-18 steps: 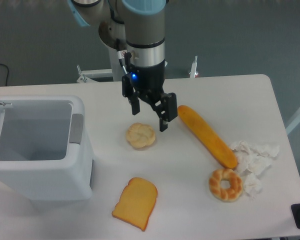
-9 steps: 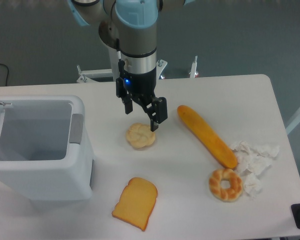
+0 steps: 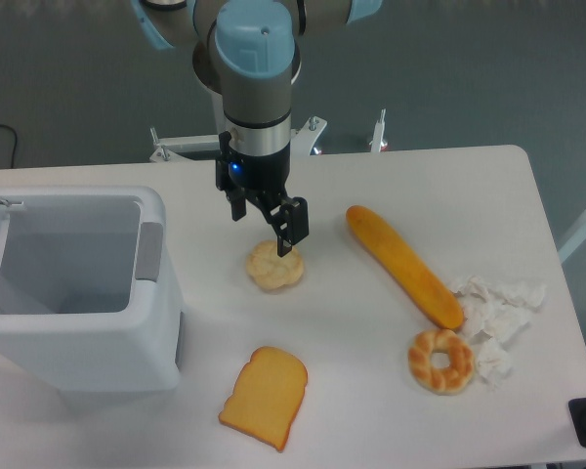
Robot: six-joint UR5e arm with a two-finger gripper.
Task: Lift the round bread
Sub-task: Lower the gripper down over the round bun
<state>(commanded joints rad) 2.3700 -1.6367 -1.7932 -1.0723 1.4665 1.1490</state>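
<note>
Now, fixed camera: approach step, bread not yet grasped.
End effector (image 3: pixel 264 227) hangs with fingers spread well above the round bread (image 3: pixel 274 266) lying on the table (image 3: pixel 449 186); next, judged, lower straight down and pinch.

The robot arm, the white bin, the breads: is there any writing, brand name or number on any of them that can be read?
None can be read.
The gripper above the round bread shows only a small blue light, no letters.
The white bin, toast slice, long loaf and ring-shaped bread carry no visible print.
</note>
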